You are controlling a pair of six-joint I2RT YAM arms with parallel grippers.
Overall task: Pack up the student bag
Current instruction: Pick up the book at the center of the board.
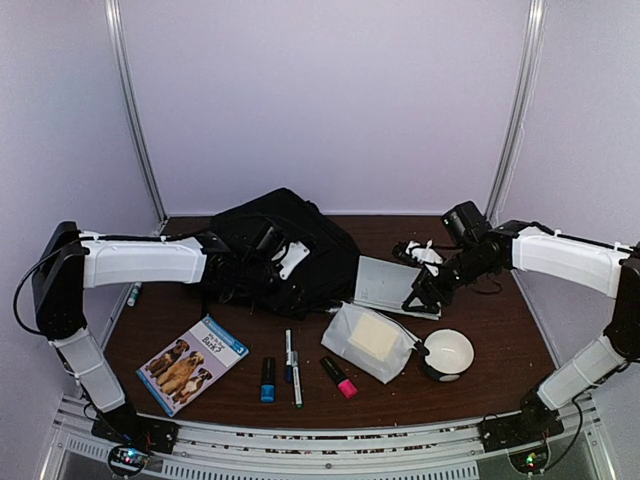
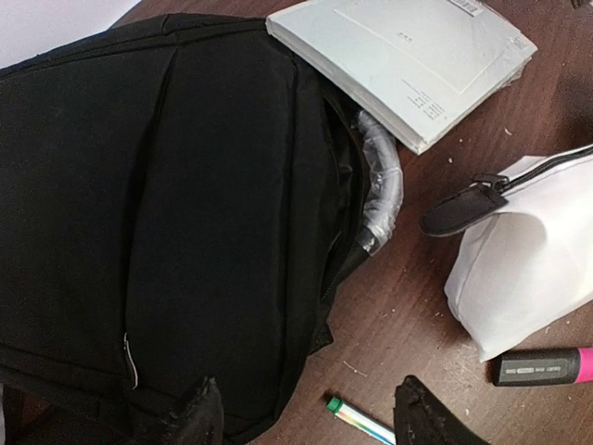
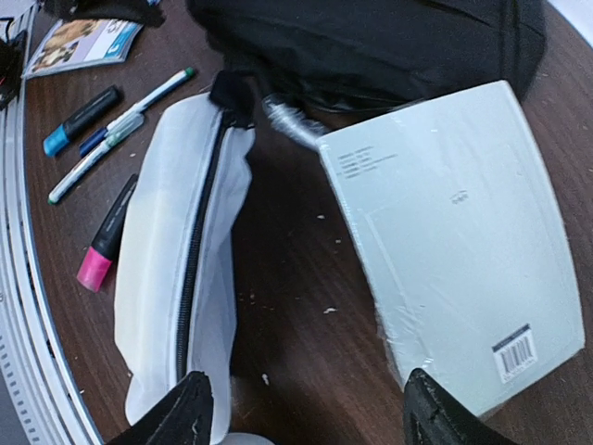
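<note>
The student bag [image 1: 300, 250] sat toward the table's [image 1: 505, 325] far edge, left of centre. Just right of it lay a flat pad [image 1: 388, 283], its corner meeting the bag. Along the near edge ran a row: booklet [image 1: 192, 363] at the left, a marker [image 1: 268, 381], pens [image 1: 296, 385] (side by side), a second marker [image 1: 339, 377], pouch [image 1: 368, 342] and bowl [image 1: 447, 353] rightmost.

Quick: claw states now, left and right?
Left claw: open, holding nothing.
Right claw: open, holding nothing.

Possibly "Bark?" on the dog booklet [image 1: 192, 363]
</note>
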